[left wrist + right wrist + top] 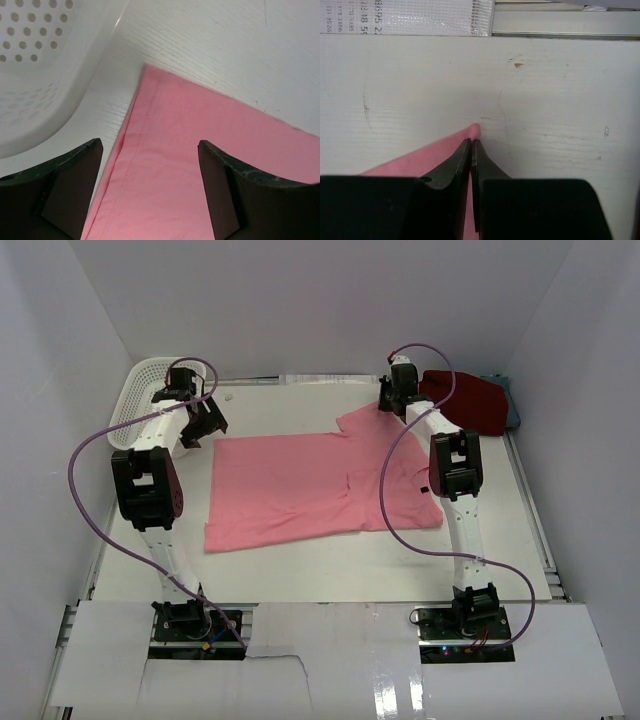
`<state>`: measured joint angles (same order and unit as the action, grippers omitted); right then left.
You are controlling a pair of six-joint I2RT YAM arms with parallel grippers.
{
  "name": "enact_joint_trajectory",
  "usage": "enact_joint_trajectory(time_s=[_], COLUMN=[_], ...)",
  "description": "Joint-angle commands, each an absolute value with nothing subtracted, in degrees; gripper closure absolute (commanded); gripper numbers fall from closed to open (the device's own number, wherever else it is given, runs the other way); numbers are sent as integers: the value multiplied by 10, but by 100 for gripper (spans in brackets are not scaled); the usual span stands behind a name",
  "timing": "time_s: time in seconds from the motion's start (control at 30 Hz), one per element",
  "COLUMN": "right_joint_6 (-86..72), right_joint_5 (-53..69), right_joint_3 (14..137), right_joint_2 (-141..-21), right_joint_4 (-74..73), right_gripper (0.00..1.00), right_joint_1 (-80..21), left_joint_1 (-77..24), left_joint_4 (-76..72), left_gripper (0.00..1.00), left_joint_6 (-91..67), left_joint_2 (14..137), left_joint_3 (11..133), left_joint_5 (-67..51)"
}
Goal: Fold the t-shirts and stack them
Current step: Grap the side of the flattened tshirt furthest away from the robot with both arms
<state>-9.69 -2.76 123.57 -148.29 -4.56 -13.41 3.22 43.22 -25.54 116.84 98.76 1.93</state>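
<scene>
One pink t-shirt (300, 480) | one red t-shirt (475, 400) | left tool (149, 147) wide | right tool (471, 142) gripping pink

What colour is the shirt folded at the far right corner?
The shirt is dark red; top external view.

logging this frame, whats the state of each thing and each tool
pink shirt, spread flat on the table, not folded up
red shirt, folded at far right
teal shirt, mostly hidden behind red shirt
basket, upright at far left
left tool, open over pink shirt's corner
right tool, shut on pink shirt's tip
</scene>
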Motion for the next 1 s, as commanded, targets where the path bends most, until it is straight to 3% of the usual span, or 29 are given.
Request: enact_joint_trajectory(time_s=[0.0,0.4,0.7,0.97], right_joint_6=[-93,-95,-91,-88], right_joint_5=[-27,-14,-10,-11], right_joint_3=[1239,1212,1208,1211], right_joint_2=[-1484,-1466,-1457,-1451], right_joint_4=[-23,-21,-22,-22], right_gripper=[92,92,92,92], right_joint_1=[-134,-134,-134,-134], left_joint_1=[41,46,46,46], left_joint_4=[426,425,437,441], left_gripper=[12,24,28,43], left_joint_6=[-257,-251,-247,-251], left_joint_2=[1174,1223,1277,1307], left_joint_3=[1002,1041,1104,1113], left_joint_5=[9,-25,-12,-20])
